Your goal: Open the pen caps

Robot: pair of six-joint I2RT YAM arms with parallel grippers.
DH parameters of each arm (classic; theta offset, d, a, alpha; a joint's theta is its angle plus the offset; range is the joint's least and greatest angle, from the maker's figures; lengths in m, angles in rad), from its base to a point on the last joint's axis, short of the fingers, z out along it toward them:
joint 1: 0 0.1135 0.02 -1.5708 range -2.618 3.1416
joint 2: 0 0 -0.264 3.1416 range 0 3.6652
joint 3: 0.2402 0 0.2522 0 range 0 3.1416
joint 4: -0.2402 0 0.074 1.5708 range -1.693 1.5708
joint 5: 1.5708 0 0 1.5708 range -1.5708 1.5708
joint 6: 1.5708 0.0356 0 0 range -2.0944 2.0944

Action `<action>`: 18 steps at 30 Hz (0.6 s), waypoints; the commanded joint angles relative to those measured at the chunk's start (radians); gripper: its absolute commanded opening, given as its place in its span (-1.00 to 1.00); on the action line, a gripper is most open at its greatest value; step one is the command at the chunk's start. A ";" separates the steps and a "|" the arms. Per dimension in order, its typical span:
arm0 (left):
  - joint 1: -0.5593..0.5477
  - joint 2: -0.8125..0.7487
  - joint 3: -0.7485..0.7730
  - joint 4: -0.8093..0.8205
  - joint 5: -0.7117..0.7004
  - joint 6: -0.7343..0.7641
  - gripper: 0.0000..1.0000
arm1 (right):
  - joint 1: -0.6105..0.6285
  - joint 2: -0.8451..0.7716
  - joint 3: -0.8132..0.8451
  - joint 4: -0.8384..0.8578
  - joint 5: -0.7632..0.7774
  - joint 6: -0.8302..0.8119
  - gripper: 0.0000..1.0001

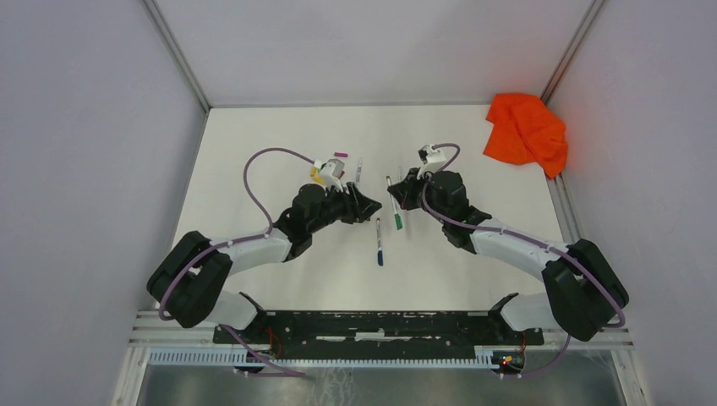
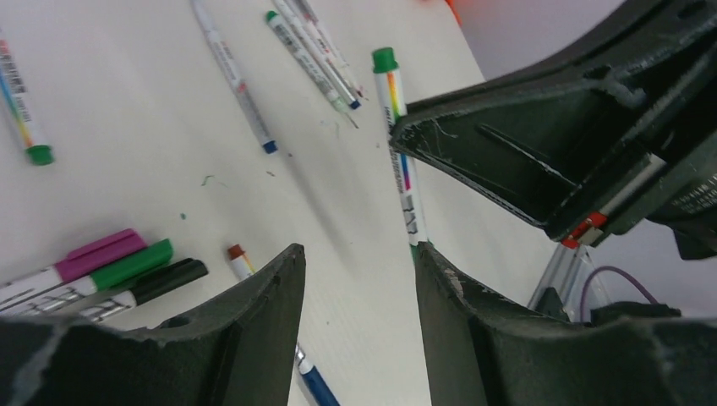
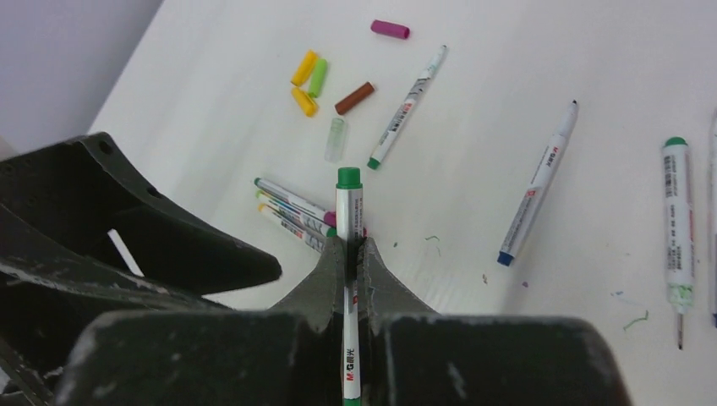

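Black fingers of the right tool [image 3: 348, 254] are clenched on a white pen [image 3: 348, 211], whose short green end pokes out past the tips. Its other end sticks out clear of the gripper, and a long green cap sits there. Facing it, the left tool [image 2: 357, 258] is released, jaws apart with nothing between them, one finger just beside that pen.

Farther out on the tabletop [image 3: 524, 68] lie the loose caps [image 3: 318, 78]: two yellow, one green, one brown and one pale clear one in a cluster, with a magenta one a little beyond. Several bare pens [image 3: 535, 188] lie around them, nibs showing. Three capped pens [image 2: 127, 266], magenta, green and black, lie side by side near the left tool.

My reading: roughly half done, one pen in hand, at least those three left.
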 commanded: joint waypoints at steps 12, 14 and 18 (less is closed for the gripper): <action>-0.005 0.115 -0.032 0.367 0.292 -0.097 0.12 | -0.023 0.017 -0.011 0.294 -0.112 0.186 -1.00; -0.005 0.127 -0.030 0.387 0.305 -0.104 0.10 | -0.024 0.025 -0.016 0.309 -0.113 0.200 -1.00; -0.006 0.142 -0.028 0.396 0.309 -0.105 0.03 | -0.024 0.037 -0.019 0.332 -0.112 0.215 -1.00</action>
